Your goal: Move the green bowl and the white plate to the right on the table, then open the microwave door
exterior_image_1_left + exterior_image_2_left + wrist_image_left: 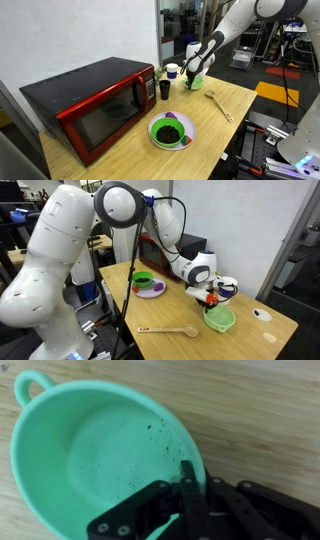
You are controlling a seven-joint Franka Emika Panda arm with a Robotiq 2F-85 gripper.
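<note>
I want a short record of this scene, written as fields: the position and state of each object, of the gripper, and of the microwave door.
green bowl: upright on the table, dark specks inside
gripper: at the bowl's rim; not clear if the fingers clamp it
white plate: on the table before the microwave, apart from the gripper
microwave door: closed
wooden spoon: flat on the table, apart from the bowl

The arm [235, 25] is reaching out and angling downward, its wrist [195, 270] bending low. The pincer [211, 298] is pointing down, fingers [187, 478] drawn close together, pinching the rim of the green bowl [90, 450].
</note>
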